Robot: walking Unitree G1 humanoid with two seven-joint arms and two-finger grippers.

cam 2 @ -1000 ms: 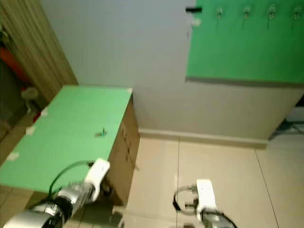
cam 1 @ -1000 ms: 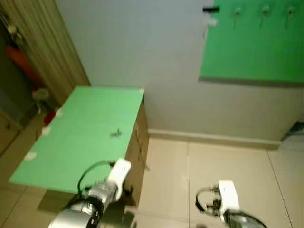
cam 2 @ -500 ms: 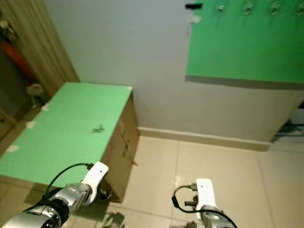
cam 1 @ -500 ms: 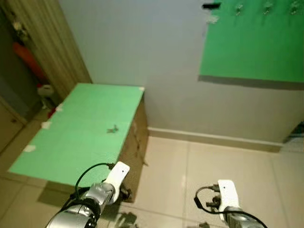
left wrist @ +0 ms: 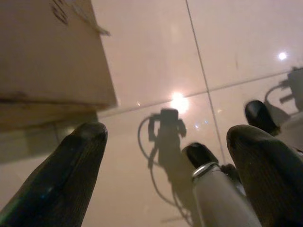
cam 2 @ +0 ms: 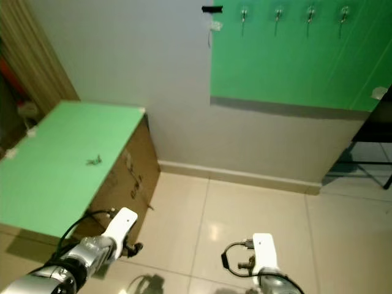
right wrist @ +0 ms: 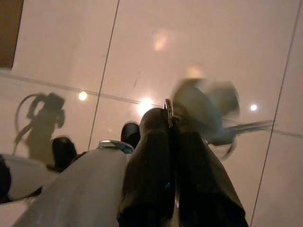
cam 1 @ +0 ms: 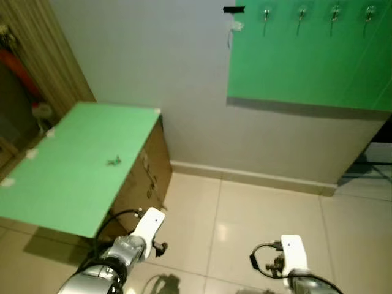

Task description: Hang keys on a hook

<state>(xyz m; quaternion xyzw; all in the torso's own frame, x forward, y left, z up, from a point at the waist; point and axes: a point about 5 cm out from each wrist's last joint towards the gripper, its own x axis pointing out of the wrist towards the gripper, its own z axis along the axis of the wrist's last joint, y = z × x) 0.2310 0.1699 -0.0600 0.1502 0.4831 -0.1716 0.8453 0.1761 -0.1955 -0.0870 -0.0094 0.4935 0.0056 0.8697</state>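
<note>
The right gripper (right wrist: 170, 142) hangs low at about 5 o'clock in the head views, its fingers (right wrist: 147, 175) clenched on a thin metal ring (right wrist: 167, 107) that juts from between the tips; a blurred pale shape just past it is judged to be the keys (right wrist: 206, 111) swinging, too smeared to count or describe beyond a greyish sheen. The left gripper (left wrist: 165, 137) hangs at about 7 o'clock above the tiled floor (cam 1: 257, 202), fingers released and well apart, holding nothing. Further off at 9 o'clock stands a brown cabinet (cam 1: 144, 177) with a green top (cam 1: 67, 165), on which lies a small dark item (cam 1: 113, 161) too small to identify. Farthest, at 1 o'clock on the wall, a green board (cam 1: 306, 61) carries a row of hooks (cam 1: 300, 12) along its upper edge. The step in hand is judged to be the approach to the board. To do it well, the robot should square up close to the wall, let the swing die, then raise the ring level with one hook and lower it over the tip before releasing.
</note>
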